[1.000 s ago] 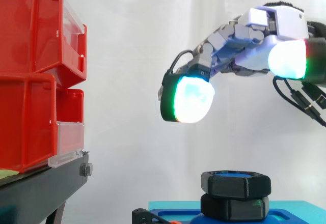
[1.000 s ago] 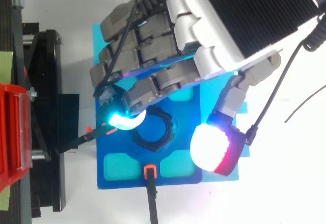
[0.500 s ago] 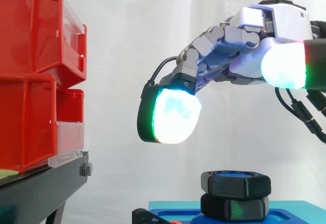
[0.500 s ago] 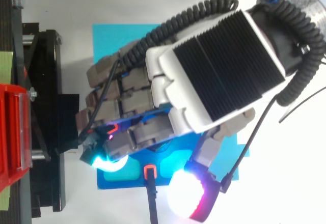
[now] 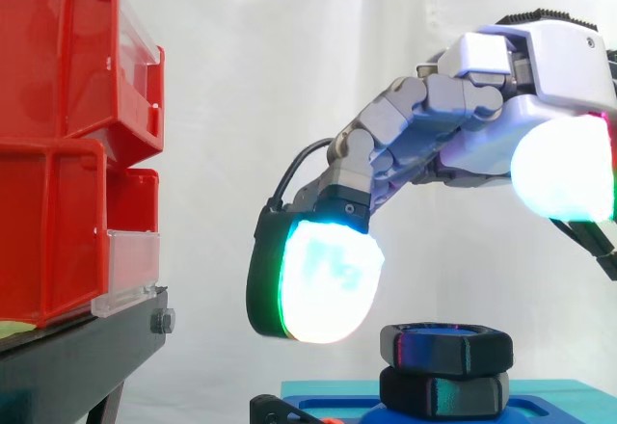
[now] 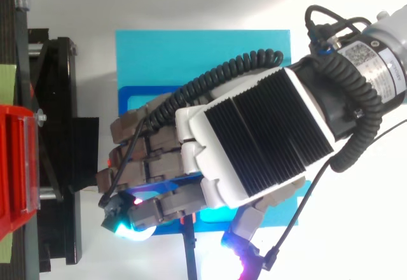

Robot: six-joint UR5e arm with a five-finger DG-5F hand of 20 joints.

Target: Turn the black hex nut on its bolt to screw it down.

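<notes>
- Your hand (image 5: pixel 487 149) comes in from the right edge of the side view, palm down. From above, its black ribbed back (image 6: pixel 254 146) slants from upper right to lower left.
- The fingers (image 5: pixel 313 284) stretch down and left, lightly bent and side by side. The thumb pad (image 5: pixel 569 169) sits well apart at the right. They hold nothing.
- The black hex nut (image 5: pixel 445 347) is at lower centre-right of the side view. It lies flat with its bore axis vertical, stacked on a lower black hex piece (image 5: pixel 443 392) on the blue plate (image 6: pixel 191 57).
- The lowest fingertip hangs left of the nut, its lower edge about level with the nut's top, with a narrow gap showing between them.
- Left of that fingertip you have open curtain (image 5: pixel 241 77) up to the red bins (image 5: pixel 67 154) and the black stand (image 5: pixel 87 357).
</notes>
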